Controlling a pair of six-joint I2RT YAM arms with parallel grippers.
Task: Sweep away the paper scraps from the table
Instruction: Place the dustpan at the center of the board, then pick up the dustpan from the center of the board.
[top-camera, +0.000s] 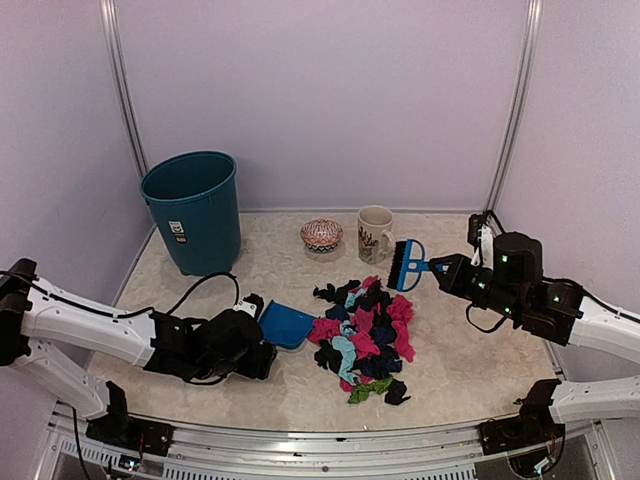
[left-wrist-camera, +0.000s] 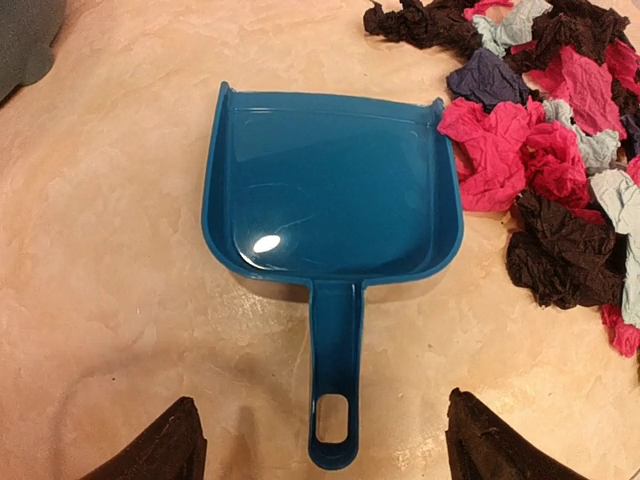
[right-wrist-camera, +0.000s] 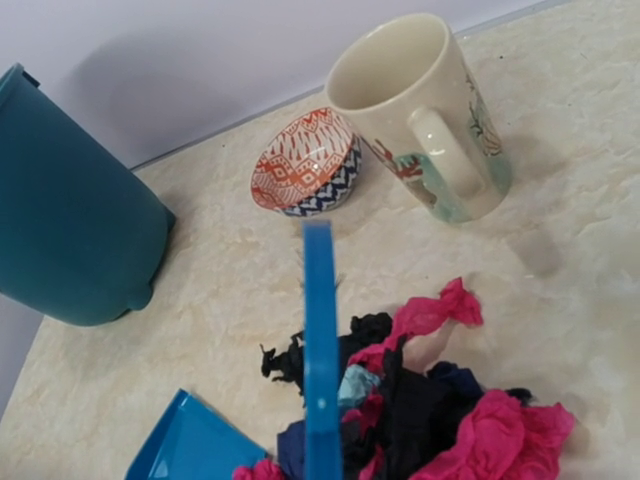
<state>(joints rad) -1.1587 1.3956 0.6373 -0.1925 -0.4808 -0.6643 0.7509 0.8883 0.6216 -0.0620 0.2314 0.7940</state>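
Broadly, the table (top-camera: 450, 370) is a beige, stone-patterned surface with everything on it gathered toward the middle and back. A teal bin (top-camera: 195, 210) stands upright at the back left. The paper scraps (top-camera: 365, 335) lie in one loose heap of pink, black, light blue, navy and green wads at the centre of the table, in front of the mug. A blue dustpan (left-wrist-camera: 330, 190) lies flat just left of the heap, with pink wads right beside its front corner. The left gripper (left-wrist-camera: 320, 420) hovers over the pan's handle, its fingers spread wide on either side and not touching it. A cream mug (top-camera: 375, 233) stands upright at the back. The right gripper (top-camera: 447, 270) is clamped on the handle of a blue brush (top-camera: 407, 265), which hangs above the heap's far right edge. A small patterned bowl (top-camera: 321, 234) sits left of the mug.
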